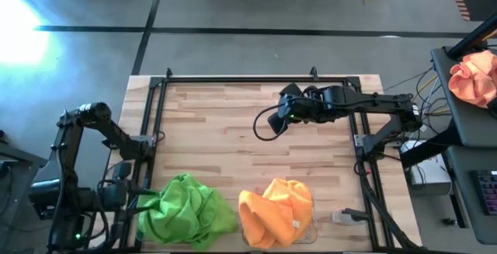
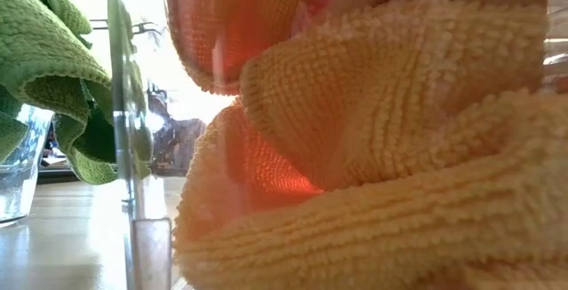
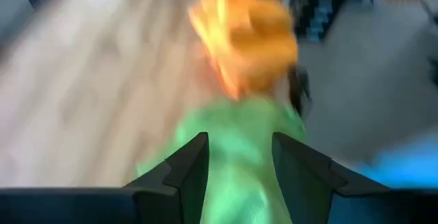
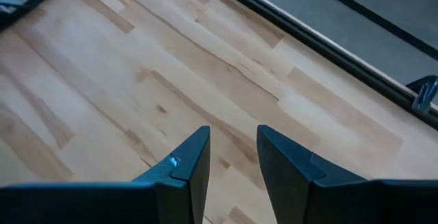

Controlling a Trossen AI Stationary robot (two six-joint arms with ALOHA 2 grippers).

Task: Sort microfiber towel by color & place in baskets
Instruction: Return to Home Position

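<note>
Although the green towels (image 1: pixel 186 207) and the orange towels (image 1: pixel 273 213) lie sorted into two heaps at the near edge of the table (image 1: pixel 225 130), each in one of the clear baskets (image 2: pixel 124 175), both heaps stand high and the green one spills out past its rim. That is where trouble could come from. The left gripper (image 3: pixel 239 138) is moving over the edge of the green heap, its jaws moderately apart and holding nothing, with green cloth showing through the gap beyond them. Whether a fingertip touches the pile cannot be told. If that arm pulls back to rest along a low path, a finger could likely catch a loose fold and drag a towel out over the rim, or tip the light basket. The orange heap, piled well above its wall, could also slide if bumped. The right gripper (image 4: pixel 233 129) hangs over bare wood mid-table, jaws apart and empty, well clear of both heaps. A peach cloth bundle (image 1: pixel 475 77) lies off the table.
</note>
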